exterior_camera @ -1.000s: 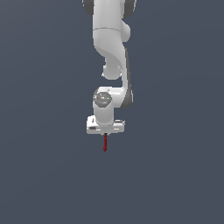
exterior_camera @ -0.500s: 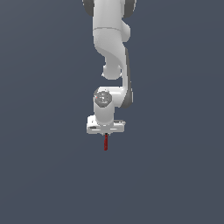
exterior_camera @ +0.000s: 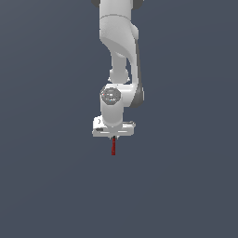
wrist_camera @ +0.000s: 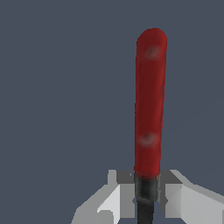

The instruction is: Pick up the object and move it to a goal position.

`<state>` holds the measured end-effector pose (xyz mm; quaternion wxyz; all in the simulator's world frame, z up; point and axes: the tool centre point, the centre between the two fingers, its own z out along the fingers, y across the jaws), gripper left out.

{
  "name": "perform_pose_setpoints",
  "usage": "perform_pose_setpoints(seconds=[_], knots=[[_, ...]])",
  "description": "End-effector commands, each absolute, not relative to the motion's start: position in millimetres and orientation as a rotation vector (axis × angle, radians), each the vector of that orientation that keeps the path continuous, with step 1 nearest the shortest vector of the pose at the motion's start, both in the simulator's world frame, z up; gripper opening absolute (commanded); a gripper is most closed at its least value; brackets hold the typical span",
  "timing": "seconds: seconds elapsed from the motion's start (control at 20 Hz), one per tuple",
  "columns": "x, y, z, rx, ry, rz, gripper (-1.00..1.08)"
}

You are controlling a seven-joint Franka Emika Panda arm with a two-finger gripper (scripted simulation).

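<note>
The thin red rod (exterior_camera: 113,147) hangs straight down from my white gripper (exterior_camera: 113,137) in the middle of the exterior view. In the wrist view the red rod (wrist_camera: 150,105) runs away from the camera, and its black part (wrist_camera: 145,194) sits clamped between my two grey fingers (wrist_camera: 120,194) and runs on out of the bottom of the view. The gripper (wrist_camera: 145,199) is shut on the rod at the black end. The rod touches nothing else. No goal marker shows in either view.
The white arm (exterior_camera: 118,51) rises to the top of the exterior view. Around it there is only a plain dark grey-blue background (exterior_camera: 46,186).
The gripper with the rod has risen very slightly in the exterior view. The grip on the rod is the same.
</note>
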<state>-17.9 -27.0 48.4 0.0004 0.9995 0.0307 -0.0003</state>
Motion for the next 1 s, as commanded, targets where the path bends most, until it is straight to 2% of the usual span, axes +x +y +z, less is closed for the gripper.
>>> perform_pose_setpoints(seconds=[0.0,0.6,0.95], knots=[[-21.6,-23.4,65.0,3.140,0.098,0.001,-1.00],[-46.9,-2.1,175.6,3.139,0.099,0.000,-1.00],[-56.1,7.2,223.3,3.139,0.100,0.000,-1.00]])
